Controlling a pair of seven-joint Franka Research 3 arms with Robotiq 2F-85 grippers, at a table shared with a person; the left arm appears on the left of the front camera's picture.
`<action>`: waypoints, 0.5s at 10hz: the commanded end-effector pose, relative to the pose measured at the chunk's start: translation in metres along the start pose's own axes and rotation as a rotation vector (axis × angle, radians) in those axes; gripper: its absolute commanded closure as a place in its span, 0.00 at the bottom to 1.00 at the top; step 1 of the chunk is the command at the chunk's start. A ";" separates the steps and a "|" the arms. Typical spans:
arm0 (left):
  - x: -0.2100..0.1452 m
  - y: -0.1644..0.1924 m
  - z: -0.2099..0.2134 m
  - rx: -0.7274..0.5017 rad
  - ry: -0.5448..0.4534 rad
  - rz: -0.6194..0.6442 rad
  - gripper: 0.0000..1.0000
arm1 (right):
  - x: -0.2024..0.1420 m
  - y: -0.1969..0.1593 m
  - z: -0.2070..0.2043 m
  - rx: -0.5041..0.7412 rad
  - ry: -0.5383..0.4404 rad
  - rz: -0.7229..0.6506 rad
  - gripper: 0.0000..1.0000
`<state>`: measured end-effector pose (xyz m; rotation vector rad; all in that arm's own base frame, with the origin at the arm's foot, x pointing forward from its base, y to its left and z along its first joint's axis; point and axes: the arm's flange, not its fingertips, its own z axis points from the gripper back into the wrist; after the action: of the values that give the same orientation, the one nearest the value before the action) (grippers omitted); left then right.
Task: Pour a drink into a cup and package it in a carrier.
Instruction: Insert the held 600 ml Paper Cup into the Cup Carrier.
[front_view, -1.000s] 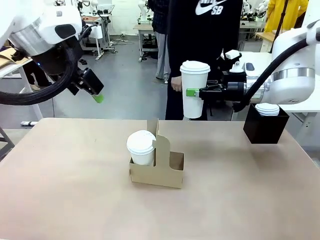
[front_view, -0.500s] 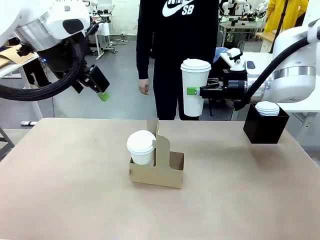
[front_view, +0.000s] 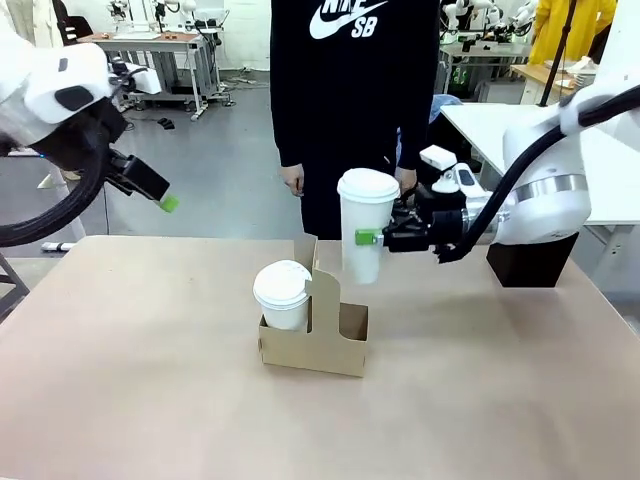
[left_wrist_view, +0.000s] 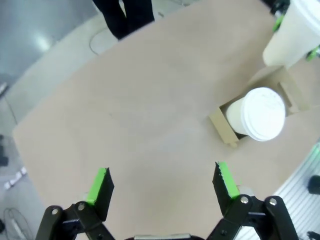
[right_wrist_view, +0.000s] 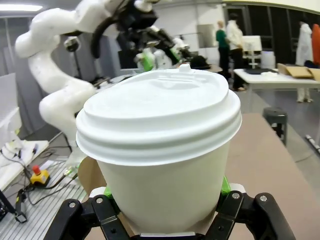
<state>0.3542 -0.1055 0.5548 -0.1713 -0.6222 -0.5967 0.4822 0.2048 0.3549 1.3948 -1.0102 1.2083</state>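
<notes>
Carrying: lidded cup, upright, clamped at mid-height in the right gripper, well clear of the table
Grip: right jaws squeezed tight on the cup wall, green pads on either side; wrist view confirms, cup seated between the fingers
Key relation: empty right-hand hole of the carrier below and a touch nearer than the held cup; cup base just above and right of the upright handle tab
Long axis: cup vertical, lid up, lined up well for a straight drop
Nearer arm: right one, by far, coming in from the right side
Other slot: left hole filled by a second lidded cup
Left gripper: far left, high, well apart from the carrier; jaws spread wide with nothing between them, looking down on the table, pads clear
Likely next: slide slightly near, then lower into the free hole
Risk: cup base catching the handle tab or hole rim on the way down
</notes>
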 end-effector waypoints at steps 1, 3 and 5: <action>-0.017 0.013 -0.004 -0.038 -0.101 -0.071 0.00 | -0.009 -0.001 -0.009 0.083 -0.007 0.021 0.19; -0.024 0.030 -0.013 -0.015 -0.107 -0.104 0.00 | -0.023 0.006 -0.021 0.124 -0.015 0.008 0.19; -0.014 0.025 -0.002 0.002 -0.083 -0.074 0.00 | -0.028 0.014 -0.028 0.146 -0.012 0.014 0.19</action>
<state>0.3667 -0.0743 0.5398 -0.1742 -0.7109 -0.6640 0.4636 0.2304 0.3272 1.5012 -0.9402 1.2656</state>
